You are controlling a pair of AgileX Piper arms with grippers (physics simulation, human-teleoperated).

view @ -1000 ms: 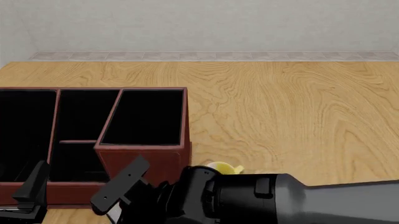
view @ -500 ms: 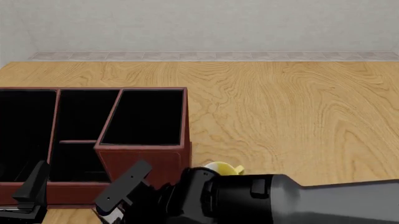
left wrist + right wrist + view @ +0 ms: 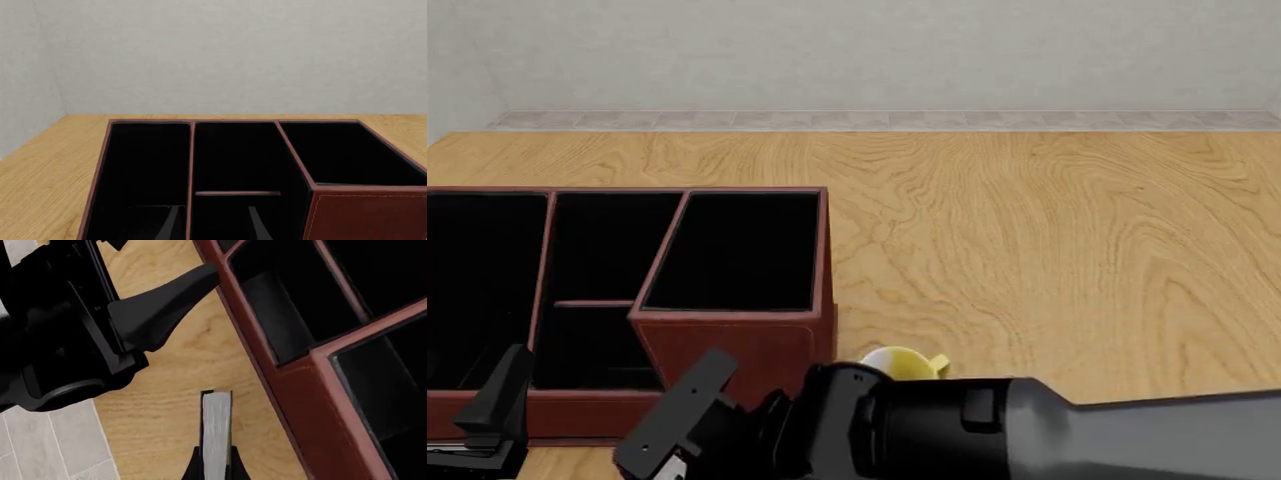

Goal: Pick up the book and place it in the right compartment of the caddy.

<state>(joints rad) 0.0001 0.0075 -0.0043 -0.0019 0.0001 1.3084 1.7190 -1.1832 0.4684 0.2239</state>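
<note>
The reddish-brown caddy stands at the front left of the table. Its right compartment is black inside and also shows in the left wrist view. My right gripper is shut on the book, seen edge-on with white pages between dark covers. The book hangs over the table just in front of the caddy's near wall. In the front view the right gripper is low in front of the caddy, and the book is mostly hidden there. My left gripper is open and empty at the caddy's front left.
A white-and-yellow mug peeks out behind the right arm, just right of the caddy. The left gripper is close beside the held book. The table's near edge and grey floor tiles show below.
My right gripper with the book has sunk slightly and shifted a little left in front of the caddy. The left arm and the caddy have not moved.
</note>
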